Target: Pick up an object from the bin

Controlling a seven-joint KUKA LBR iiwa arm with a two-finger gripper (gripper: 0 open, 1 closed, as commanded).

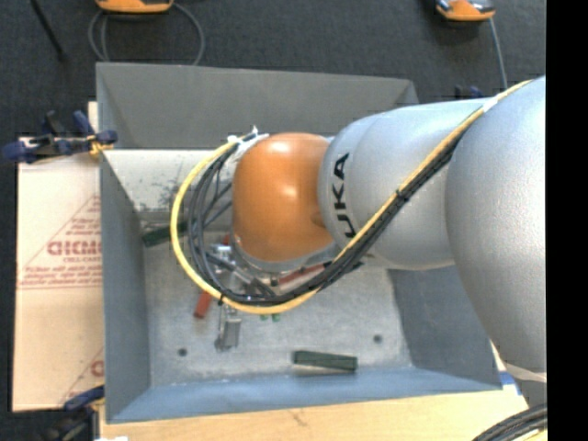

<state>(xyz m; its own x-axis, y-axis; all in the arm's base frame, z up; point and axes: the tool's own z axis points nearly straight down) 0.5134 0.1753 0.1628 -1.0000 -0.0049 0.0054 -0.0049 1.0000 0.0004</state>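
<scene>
Low in the bin [124, 274], toward 8 o'clock of its floor: gripper [227, 329], under the orange cover [276, 196]. Spread or pressed together: cannot tell. Nothing seen held. Just beside, at 10 o'clock from the gripper: small red piece [200, 306], the likeliest pick. Well apart at 4 o'clock: green bar [323, 361]. Judged to be the reach-down step, before any grasp. Next: shift toward 10 o'clock, straddle the red piece, close, lift straight up.

Arm [441, 182]: you see it reach in from the right, with its orange cover [276, 196] at frame centre.
Gripper [226, 331]: lower left of centre, low over the bin [124, 320] floor, just beside a red piece [200, 306].
Green bar [323, 361]: flat near the bottom wall.
</scene>
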